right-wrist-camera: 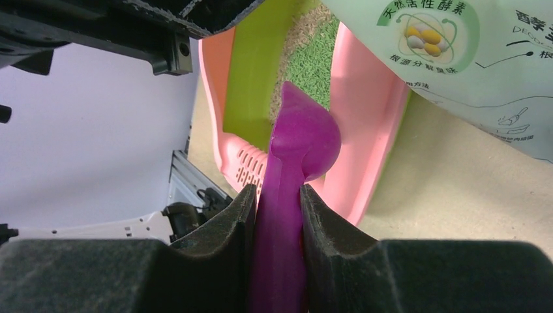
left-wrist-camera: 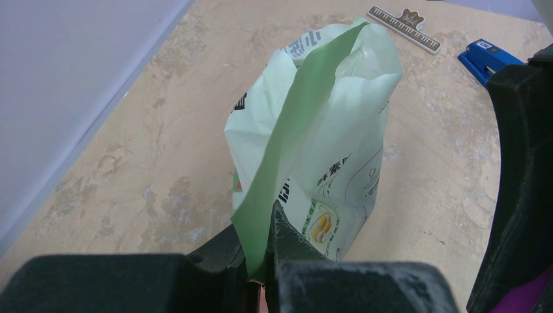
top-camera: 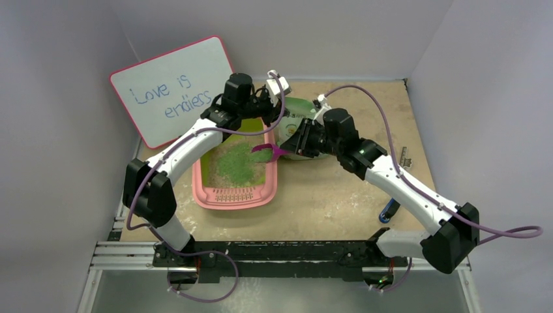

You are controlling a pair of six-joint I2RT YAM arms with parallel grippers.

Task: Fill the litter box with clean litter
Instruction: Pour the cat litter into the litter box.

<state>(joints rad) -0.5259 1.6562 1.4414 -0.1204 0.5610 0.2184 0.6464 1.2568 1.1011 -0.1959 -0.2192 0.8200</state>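
Our left arm (top-camera: pixel 189 140) bends at the elbow on the left and reaches forward and to the right, with its wrist at the far end. Our left gripper (left-wrist-camera: pixel 267 225) is pinched tight on a thin edge of the bag (left-wrist-camera: pixel 326 130). Our right arm (top-camera: pixel 398 179) stretches forward and to the left. Our right gripper (right-wrist-camera: pixel 277 195) is clamped on the scoop (right-wrist-camera: pixel 303 137), with a finger pressed to each side of its handle. Our two wrists sit near each other.
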